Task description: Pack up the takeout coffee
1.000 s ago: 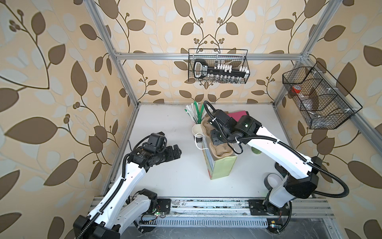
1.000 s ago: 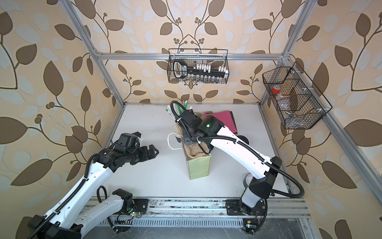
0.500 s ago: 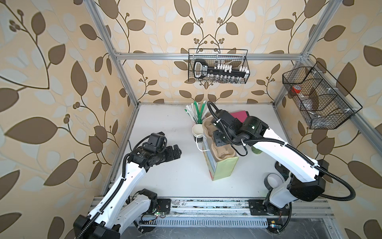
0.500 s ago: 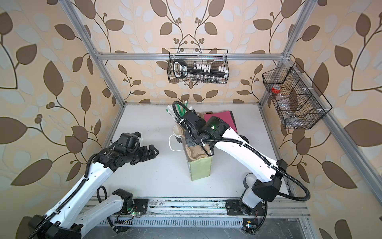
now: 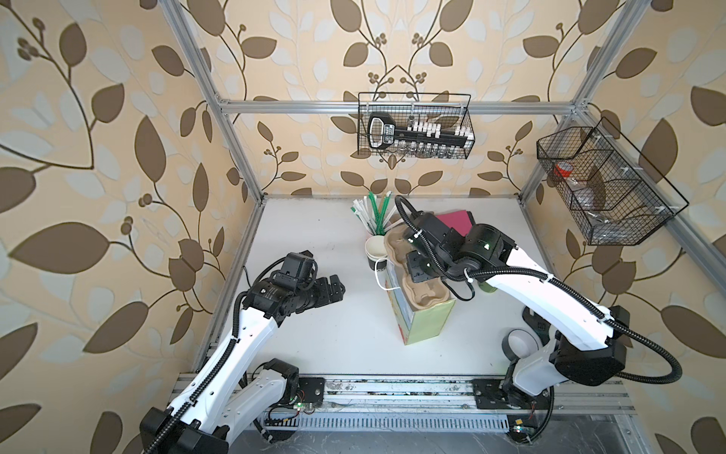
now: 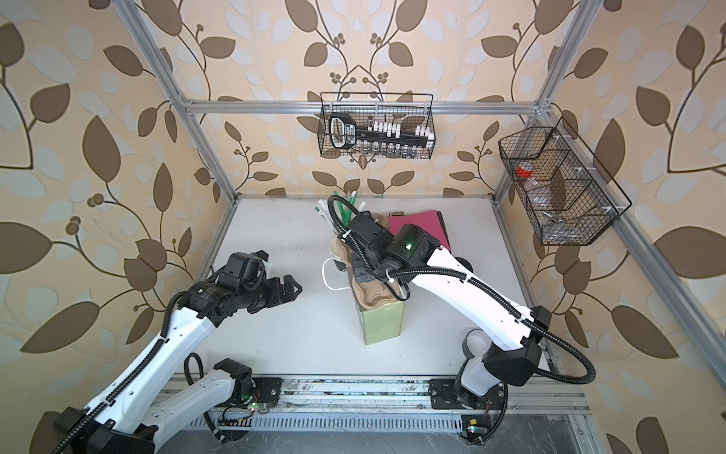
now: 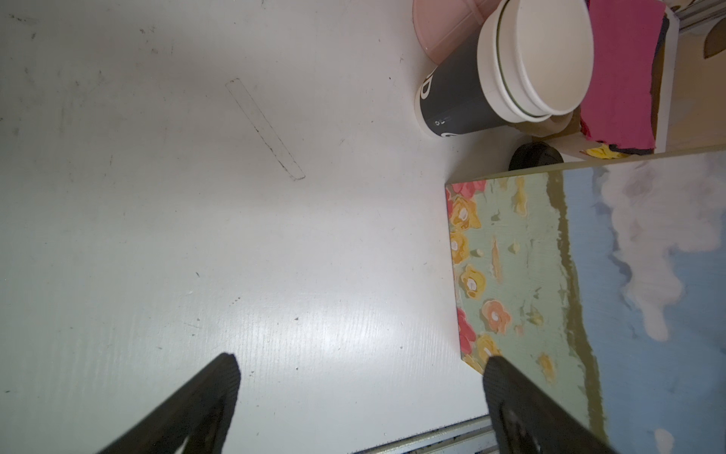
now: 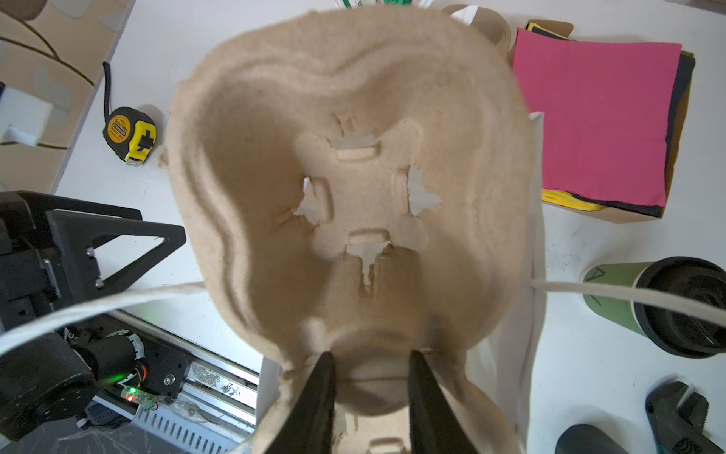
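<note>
Right wrist view: pinches tray point(image 8: 353, 118) with right gripper point(image 8: 371, 365) above bag point(image 5: 428, 326); leaves coffee point(image 8: 664, 302) upright just right, well apart from splayed left gripper point(image 7: 361, 363).

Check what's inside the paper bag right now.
A brown pulp cup carrier sticks out of the paper bag, pinched by the right gripper; its visible wells are empty. Everything beneath it is hidden. The takeout coffee stands outside, on the table.

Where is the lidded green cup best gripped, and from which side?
Grip the cup probably round its green wall, just under the lid, coming level from the side away from the bag: it seems upright, and the lid could pull off.
</note>
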You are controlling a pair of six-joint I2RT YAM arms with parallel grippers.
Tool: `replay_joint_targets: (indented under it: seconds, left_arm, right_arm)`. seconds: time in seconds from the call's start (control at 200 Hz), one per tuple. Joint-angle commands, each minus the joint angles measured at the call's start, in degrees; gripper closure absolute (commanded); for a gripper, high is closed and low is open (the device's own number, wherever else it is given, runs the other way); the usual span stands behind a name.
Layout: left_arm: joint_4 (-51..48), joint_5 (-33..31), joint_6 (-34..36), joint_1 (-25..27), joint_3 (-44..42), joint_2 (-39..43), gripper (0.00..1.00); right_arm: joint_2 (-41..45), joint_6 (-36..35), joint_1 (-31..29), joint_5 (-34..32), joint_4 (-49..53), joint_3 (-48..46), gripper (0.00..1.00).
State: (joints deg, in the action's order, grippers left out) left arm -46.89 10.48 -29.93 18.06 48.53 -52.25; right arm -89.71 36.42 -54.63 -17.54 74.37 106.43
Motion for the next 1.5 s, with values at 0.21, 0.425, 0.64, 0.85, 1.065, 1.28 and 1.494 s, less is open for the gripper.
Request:
replay_joint_targets:
  seconds: [0.21,0.425,0.64,0.85,1.065,1.28,1.494]
  left_arm:
    - [-0.6,-0.1,1.1,0.5,0.7,0.0,0.01]
    - [-0.7,0.0,1.1,0.5,0.7,-0.1,0.01]
    - [-0.7,-0.1,1.1,0.5,0.6,-0.1,0.01]
    - [-0.7,-0.1,1.1,0.5,0.7,-0.3,0.01]
    - [-0.7,-0.2,1.1,0.5,0.7,-0.3,0.01]
    - [-0.7,-0.1,1.2,0.4,0.6,-0.5,0.01]
    - [-0.8,-0.4,1.1,0.4,0.7,-0.5,0.01]
  right_arm:
    - [2.2,0.9,0.2,0.1,0.6,-4.7,0.71]
    - [2.9,0.8,-0.1,-0.2,0.3,-6.4,0.71]
    - [4.1,1.0,-0.3,-0.3,1.1,-5.9,0.71]
    - [3.9,1.0,-0.8,-0.5,3.6,-2.0,0.71]
    - [5.3,1.1,-1.0,-0.5,4.7,-1.5,0.71]
    - [6.1,0.9,-1.0,0.5,4.4,-4.9,0.71]
    - [6.5,0.7,-1.5,2.0,2.2,-9.2,0.71]
